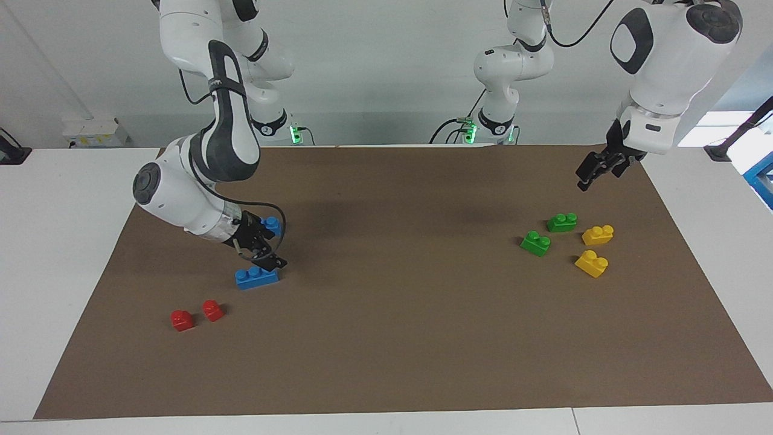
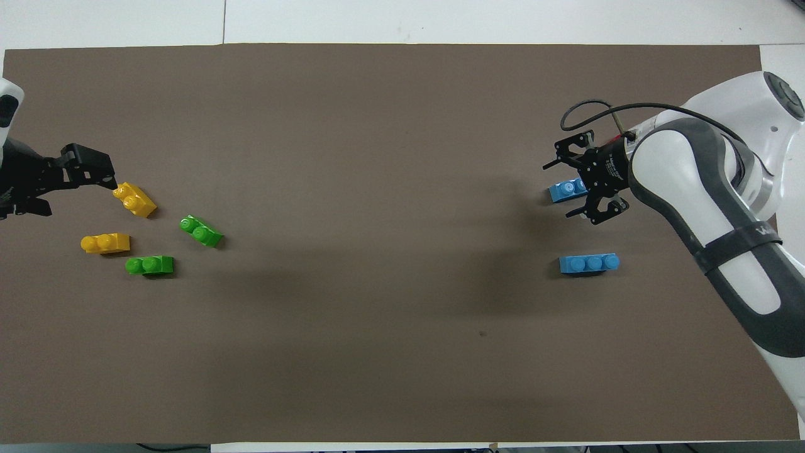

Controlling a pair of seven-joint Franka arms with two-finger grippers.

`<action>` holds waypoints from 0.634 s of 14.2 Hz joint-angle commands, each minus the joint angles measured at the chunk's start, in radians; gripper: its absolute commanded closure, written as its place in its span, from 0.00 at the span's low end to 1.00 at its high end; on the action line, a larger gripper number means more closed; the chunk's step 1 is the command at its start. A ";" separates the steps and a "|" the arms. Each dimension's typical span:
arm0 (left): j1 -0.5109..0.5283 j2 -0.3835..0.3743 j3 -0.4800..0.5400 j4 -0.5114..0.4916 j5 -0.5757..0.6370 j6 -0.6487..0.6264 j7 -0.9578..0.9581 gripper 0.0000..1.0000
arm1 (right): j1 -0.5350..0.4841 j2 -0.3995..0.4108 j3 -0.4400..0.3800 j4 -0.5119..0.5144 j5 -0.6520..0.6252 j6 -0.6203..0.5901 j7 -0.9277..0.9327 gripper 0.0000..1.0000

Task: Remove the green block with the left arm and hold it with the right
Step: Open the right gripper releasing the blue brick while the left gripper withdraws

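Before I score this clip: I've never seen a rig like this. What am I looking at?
These are two white robot arms at a table covered by a brown mat. One picture is taken from across the table and faces them. The other looks down from above the table.

Two green blocks and two yellow bricks lie toward the left arm's end. Two blue bricks and two red ones lie toward the right arm's end.

The left tool hangs above the mat near the green blocks. The right tool is open, low among the blue bricks. No brick looks gripped.
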 commanded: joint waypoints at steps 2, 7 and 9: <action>-0.003 -0.057 -0.001 -0.009 0.002 -0.062 0.073 0.00 | 0.072 -0.100 0.006 0.066 -0.153 -0.015 -0.282 0.00; -0.002 -0.080 0.003 -0.001 -0.001 -0.080 0.138 0.00 | 0.067 -0.204 0.004 0.106 -0.305 -0.062 -0.706 0.00; 0.010 -0.068 0.012 0.039 -0.036 -0.095 0.137 0.00 | 0.061 -0.246 0.003 0.106 -0.317 -0.122 -0.751 0.00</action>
